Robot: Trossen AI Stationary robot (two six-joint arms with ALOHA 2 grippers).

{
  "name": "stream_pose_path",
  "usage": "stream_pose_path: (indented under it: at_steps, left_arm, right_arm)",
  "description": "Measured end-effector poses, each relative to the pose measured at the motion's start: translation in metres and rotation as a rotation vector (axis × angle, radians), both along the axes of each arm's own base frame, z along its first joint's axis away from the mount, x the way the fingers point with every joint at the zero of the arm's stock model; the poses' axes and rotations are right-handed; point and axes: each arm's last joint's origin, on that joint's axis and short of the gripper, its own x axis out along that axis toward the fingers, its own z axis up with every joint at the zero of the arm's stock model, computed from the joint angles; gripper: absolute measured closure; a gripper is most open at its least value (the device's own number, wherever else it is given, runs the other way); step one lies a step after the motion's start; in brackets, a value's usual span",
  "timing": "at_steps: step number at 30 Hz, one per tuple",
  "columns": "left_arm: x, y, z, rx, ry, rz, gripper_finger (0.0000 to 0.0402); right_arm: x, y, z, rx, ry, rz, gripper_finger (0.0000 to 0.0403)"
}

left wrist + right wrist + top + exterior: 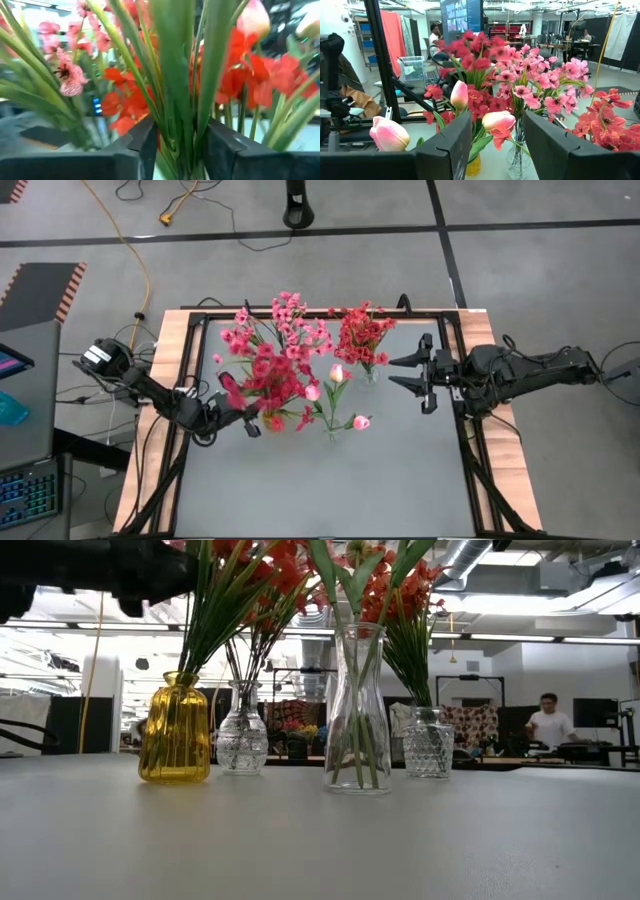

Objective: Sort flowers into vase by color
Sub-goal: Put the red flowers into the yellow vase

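Here the left tool [240,412] is set at the yellow vase [175,728], w/ a bunch of green stems [176,100] seen between its two fingers in the left wrist view. The fingers sit close on either side of the stems, but the tool is judged to be opening around them, though actual contact can't be confirmed. The right tool [420,372] is held apart to the right of the vases, fingers spread, nothing in it.

The flowers are spread over four vases near the worktop [330,490] centre: dark red blooms [268,375] in the yellow vase, pink sprigs [290,315] in the cut-glass vase [242,740] behind it, pale tulip buds [337,372] in the tall clear vase [357,710], orange-red sprigs [362,330] in the small faceted vase [430,742]. A person [546,722] is seen far off in the room.

Risks, as judged:
- Several stems stand between the opening fingers at once; if lifted, more than one sprig could be dragged out, incl. ones already sorted.
- The yellow vase could be tipped or slid if stems are pulled sideways rather than straight up.
- Blooms are crowded, so neighbours could be snagged and the glass vases knocked.
- Thin stems may slip from a grip mid-move.
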Motion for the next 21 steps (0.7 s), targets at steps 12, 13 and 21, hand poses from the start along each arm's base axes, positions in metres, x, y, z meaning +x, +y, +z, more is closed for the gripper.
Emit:
stream_pose_path:
  at_steps: [12,13,21]
  left_arm:
    - [-0.021,-0.014,0.013,-0.02,0.022,0.042,0.0249]
    - [-0.023,-0.015,0.013,-0.022,0.028,0.046,0.0248]
    - [-0.047,-0.022,0.025,-0.069,0.079,0.099,0.0248]
  right_arm:
    - [-0.029,-0.005,0.015,0.085,-0.037,0.006,0.0201]
    - [-0.03,-0.005,0.015,0.085,-0.036,0.006,0.0201]
    - [-0.046,-0.007,0.018,0.085,-0.058,0.007,0.0201]
